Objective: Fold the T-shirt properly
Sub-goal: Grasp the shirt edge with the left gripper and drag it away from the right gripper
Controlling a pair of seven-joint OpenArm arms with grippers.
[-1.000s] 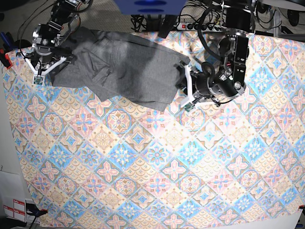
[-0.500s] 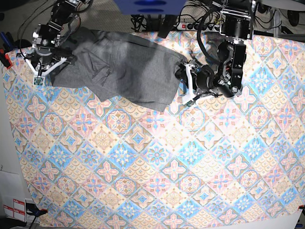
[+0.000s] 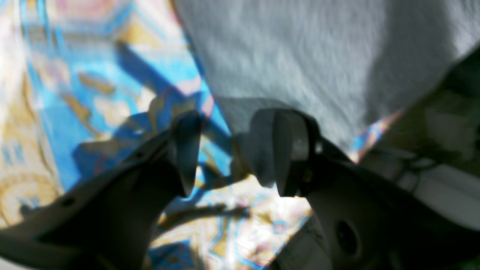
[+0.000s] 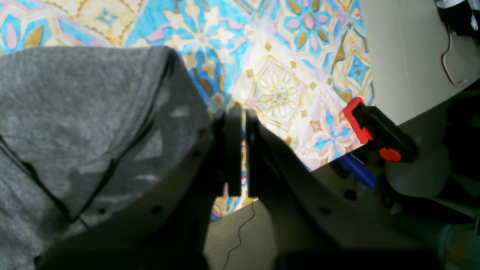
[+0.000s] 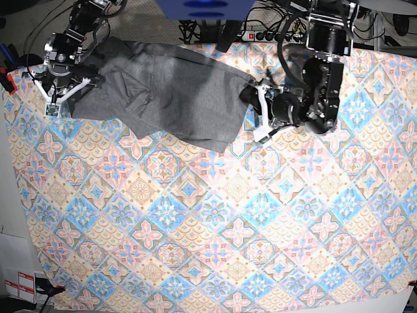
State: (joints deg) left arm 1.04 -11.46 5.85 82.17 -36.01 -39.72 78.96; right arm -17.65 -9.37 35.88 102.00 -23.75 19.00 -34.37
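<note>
The heather-grey T-shirt (image 5: 163, 91) lies crumpled and partly spread at the far left of the tile-patterned tablecloth (image 5: 215, 215). My left gripper (image 5: 251, 103) is at the shirt's right corner. In the left wrist view it (image 3: 232, 150) is open, low over the cloth, and the shirt's edge (image 3: 300, 56) reaches its fingertips. My right gripper (image 5: 57, 103) is at the shirt's left edge. In the right wrist view it (image 4: 243, 150) is shut, nothing shows between the pads, and the shirt (image 4: 75, 112) lies against its left side.
A red clamp (image 4: 362, 120) holds the tablecloth at the table's edge next to the right gripper, with a blue item (image 4: 356, 168) under it. A power strip and cables (image 5: 264, 34) lie beyond the far edge. The table's left edge is close to the right arm.
My left gripper has moved down and in toward the shirt's right corner, with its wrist swinging upright. The right arm and the shirt have not moved.
</note>
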